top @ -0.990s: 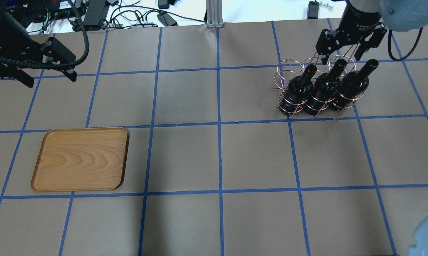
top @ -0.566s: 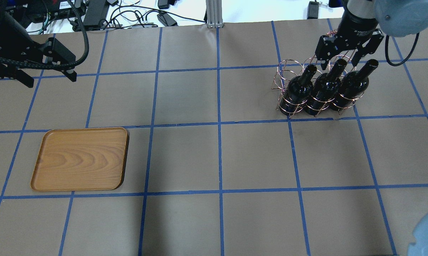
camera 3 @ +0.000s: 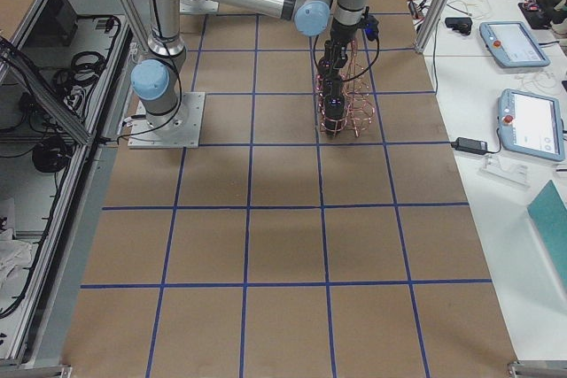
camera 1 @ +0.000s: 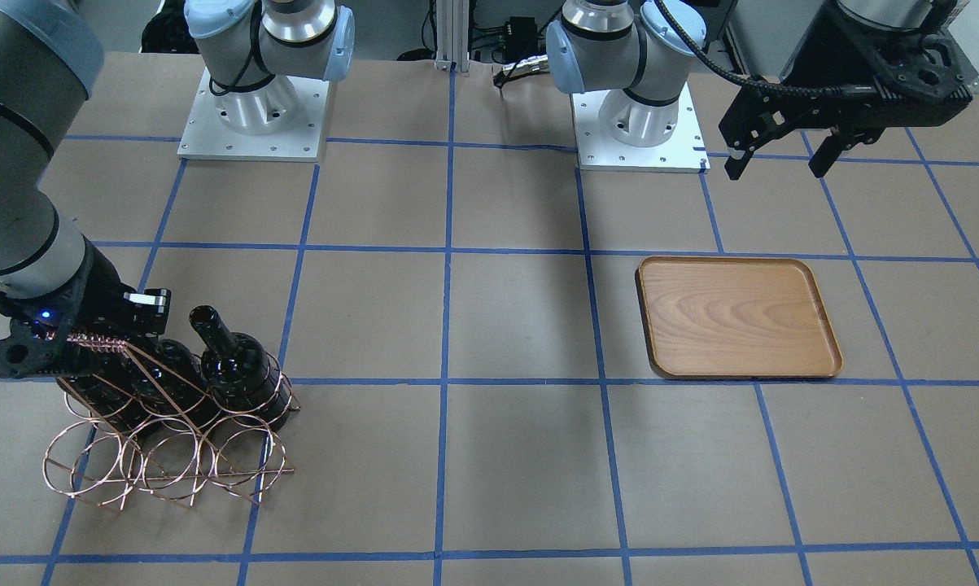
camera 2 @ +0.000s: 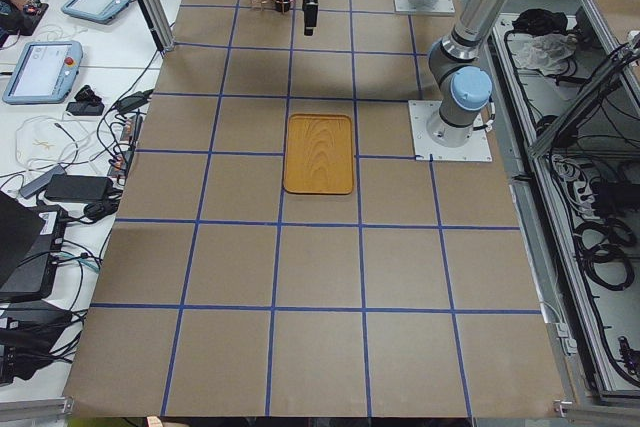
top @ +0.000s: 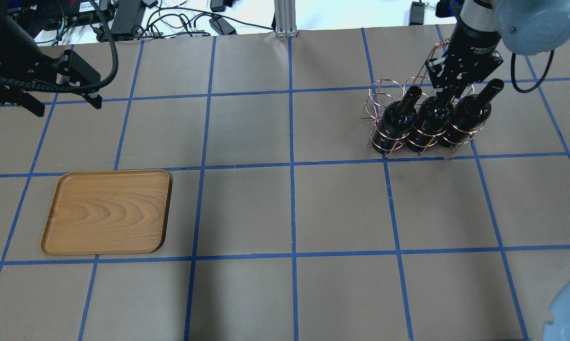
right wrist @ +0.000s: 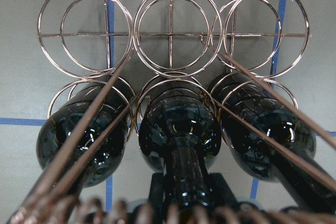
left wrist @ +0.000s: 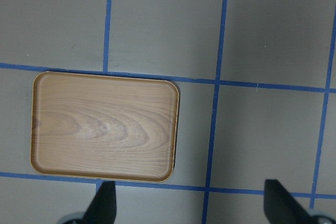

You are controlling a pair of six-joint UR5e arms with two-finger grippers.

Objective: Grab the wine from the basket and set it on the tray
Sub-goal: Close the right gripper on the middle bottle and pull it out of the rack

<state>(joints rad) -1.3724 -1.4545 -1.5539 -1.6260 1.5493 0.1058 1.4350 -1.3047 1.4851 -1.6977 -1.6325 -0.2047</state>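
**A:** Why did you set the right gripper [top: 446, 92] at the top of the basket [right wrist: 169, 34] and not lower down?

**B:** The three bottles leaned inside the wire hoops, so only their necks and upper bodies stood clear. Your fingers looked pressed in on the neck of the middle wine bottle [top: 430, 124]. In the wrist view that neck ran straight back between them. The bottle sat seated in its hoops, just clear of a neighbour on each side.

**A:** And the coiled handle [camera 1: 94, 343]?

**B:** It rested against your wrist and its wires crossed in front of the bottles. I judged that a pull along the neck's own line would be the least likely to snag.

**A:** Why was the left gripper [top: 67, 105] idle?

**B:** You held it spread wide and empty above the table, near the tray [top: 105, 212]. The tray lay bare and well apart from the basket, on the left arm's side. That arm was likely placed there to receive the bottle.
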